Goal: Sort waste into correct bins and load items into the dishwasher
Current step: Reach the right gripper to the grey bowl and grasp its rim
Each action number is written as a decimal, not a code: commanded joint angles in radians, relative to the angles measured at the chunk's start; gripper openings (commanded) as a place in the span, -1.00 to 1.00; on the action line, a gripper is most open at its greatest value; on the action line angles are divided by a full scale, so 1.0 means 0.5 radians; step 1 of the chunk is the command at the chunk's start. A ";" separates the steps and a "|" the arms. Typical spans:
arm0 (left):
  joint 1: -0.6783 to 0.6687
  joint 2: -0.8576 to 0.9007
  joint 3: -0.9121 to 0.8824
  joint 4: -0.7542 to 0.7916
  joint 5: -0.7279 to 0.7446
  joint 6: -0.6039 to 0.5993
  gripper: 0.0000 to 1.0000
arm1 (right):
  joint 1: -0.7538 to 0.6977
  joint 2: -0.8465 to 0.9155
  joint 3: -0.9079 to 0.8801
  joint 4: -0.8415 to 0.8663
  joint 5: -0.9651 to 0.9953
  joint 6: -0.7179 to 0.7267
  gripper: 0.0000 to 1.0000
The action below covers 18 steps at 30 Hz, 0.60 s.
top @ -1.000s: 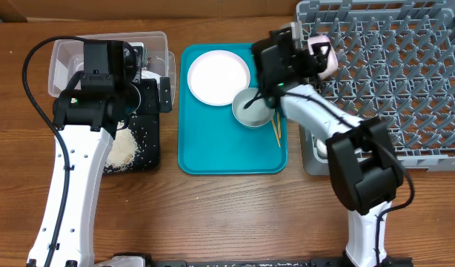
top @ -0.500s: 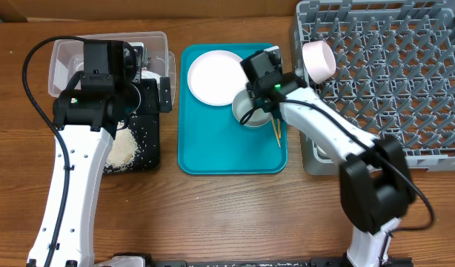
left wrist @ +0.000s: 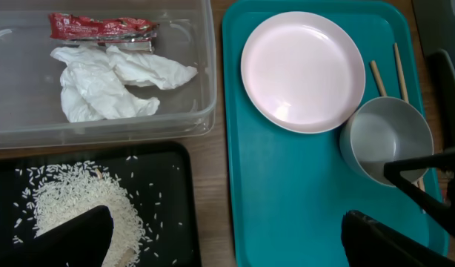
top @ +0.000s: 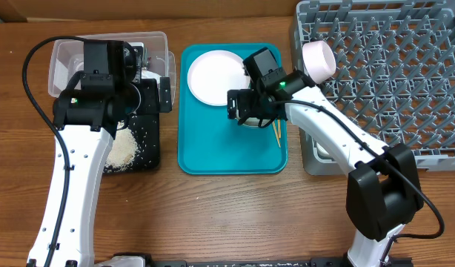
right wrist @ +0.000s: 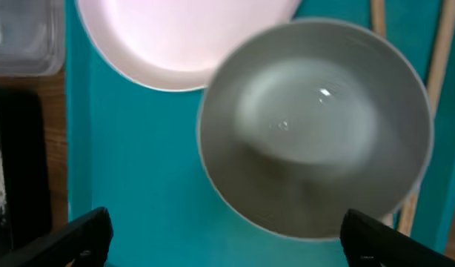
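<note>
The right pincer (right wrist: pixel 227 241) hangs directly above the teal tray (top: pixel 213 156), its fingers spread wide and gripping nothing, with the pale grey bowl (right wrist: pixel 316 141) right beneath it. The bowl stands upright and empty in the tray's far right part. It overlaps the near rim of the large pinkish-white plate (top: pixel 216 76), which lies flat in the tray's far half. Thin wooden chopsticks (left wrist: pixel 377 74) lie on the tray along its right edge, partly hidden by the bowl.

Just right of the tray stands the grey dish rack (top: pixel 405 89). A small cup (top: pixel 319 61) rests tilted among the rack's pegs, at the corner nearest the tray's far right.

Left of the tray, the left pincer (left wrist: pixel 227 245) hovers with its fingers wide apart and empty. It sits over the seam between two bins. The clear plastic tub (left wrist: pixel 201 74), beside the tray's far left edge, holds a crumpled red foil wrapper (left wrist: pixel 101 27) and a crumpled white tissue (left wrist: pixel 109 78). The shallow black tray (left wrist: pixel 175 185), beside the tray's near left edge, carries a heap of white rice (left wrist: pixel 72 208) with loose grains scattered around it. All of it sits on a wooden tabletop (top: pixel 213 215).
</note>
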 commanded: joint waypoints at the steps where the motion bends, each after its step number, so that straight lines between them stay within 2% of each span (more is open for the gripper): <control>1: 0.003 -0.011 0.041 0.005 0.008 -0.029 1.00 | -0.052 0.004 0.015 -0.122 0.270 0.555 1.00; 4: 0.003 -0.011 0.041 0.005 0.008 -0.029 1.00 | -0.057 0.005 -0.027 -0.147 0.488 0.791 1.00; 6: 0.003 -0.011 0.041 0.005 0.008 -0.029 1.00 | -0.060 0.005 -0.080 -0.079 0.523 0.826 0.91; 13: 0.004 -0.011 0.040 0.005 0.008 -0.029 1.00 | -0.060 0.005 -0.284 0.102 0.526 0.894 0.13; 18: 0.003 -0.011 0.041 0.005 0.008 -0.029 1.00 | -0.059 0.005 -0.336 0.127 0.517 0.931 -0.17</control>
